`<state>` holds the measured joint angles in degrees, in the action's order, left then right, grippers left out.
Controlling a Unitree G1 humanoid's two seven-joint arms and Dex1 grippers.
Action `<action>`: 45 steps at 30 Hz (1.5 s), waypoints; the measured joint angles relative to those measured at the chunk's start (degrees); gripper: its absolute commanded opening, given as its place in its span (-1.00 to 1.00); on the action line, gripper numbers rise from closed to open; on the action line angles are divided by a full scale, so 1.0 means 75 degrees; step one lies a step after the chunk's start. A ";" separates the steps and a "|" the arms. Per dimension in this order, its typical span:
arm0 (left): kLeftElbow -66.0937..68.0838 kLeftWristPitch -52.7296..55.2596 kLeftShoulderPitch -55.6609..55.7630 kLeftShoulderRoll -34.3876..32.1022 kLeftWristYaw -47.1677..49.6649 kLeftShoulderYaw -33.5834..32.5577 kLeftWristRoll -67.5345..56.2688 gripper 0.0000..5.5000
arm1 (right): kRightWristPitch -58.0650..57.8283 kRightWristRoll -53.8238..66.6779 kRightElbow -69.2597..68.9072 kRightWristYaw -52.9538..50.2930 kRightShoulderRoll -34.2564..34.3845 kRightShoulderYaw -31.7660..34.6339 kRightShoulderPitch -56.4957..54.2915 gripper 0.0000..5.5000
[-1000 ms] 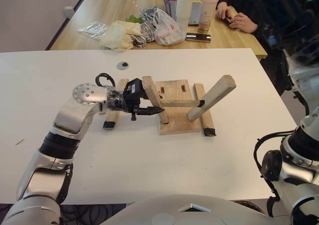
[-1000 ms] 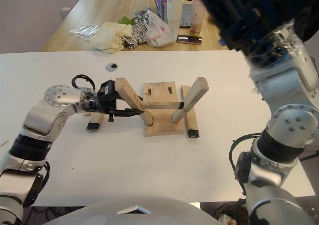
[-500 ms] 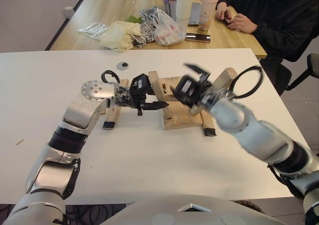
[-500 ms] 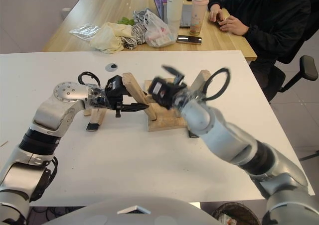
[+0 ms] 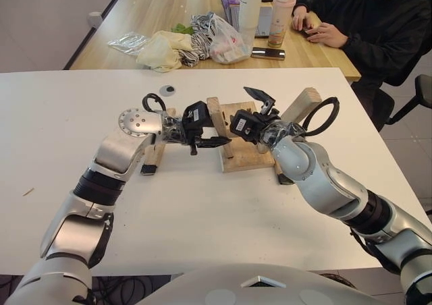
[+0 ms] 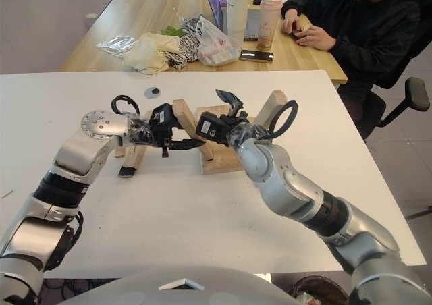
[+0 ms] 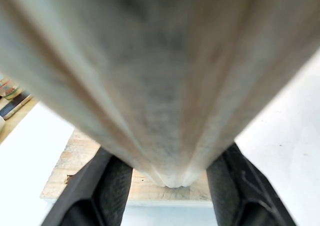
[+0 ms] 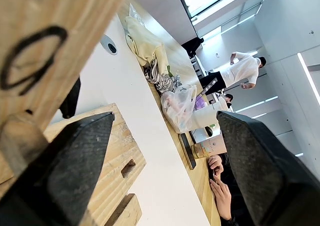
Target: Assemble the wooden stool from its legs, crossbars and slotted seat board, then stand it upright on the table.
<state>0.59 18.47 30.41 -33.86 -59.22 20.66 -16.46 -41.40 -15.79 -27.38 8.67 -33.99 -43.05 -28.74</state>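
On the white table [image 5: 202,204] the seat board [image 5: 246,162] is lying flat. My left gripper [image 5: 219,142] is clamping the left leg [image 5: 217,113] over it. My right gripper [image 5: 255,111], having swung in with fingers spread, is hovering beside it, likely to steady the frame.

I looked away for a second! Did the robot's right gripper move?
Yes. The right gripper swung in from the right of the table and now hangs open over the seat board.
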 measured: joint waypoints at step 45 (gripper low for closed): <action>0.1934 -0.0294 -0.0522 0.2488 0.1603 -0.1506 -0.0065 0.36 | 0.1284 0.8984 0.0597 0.5895 -0.1534 0.7515 0.5519 0.38</action>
<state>15.10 16.27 26.49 -15.20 -47.19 9.36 -16.95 -31.77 51.59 -22.90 52.88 -45.50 13.31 12.66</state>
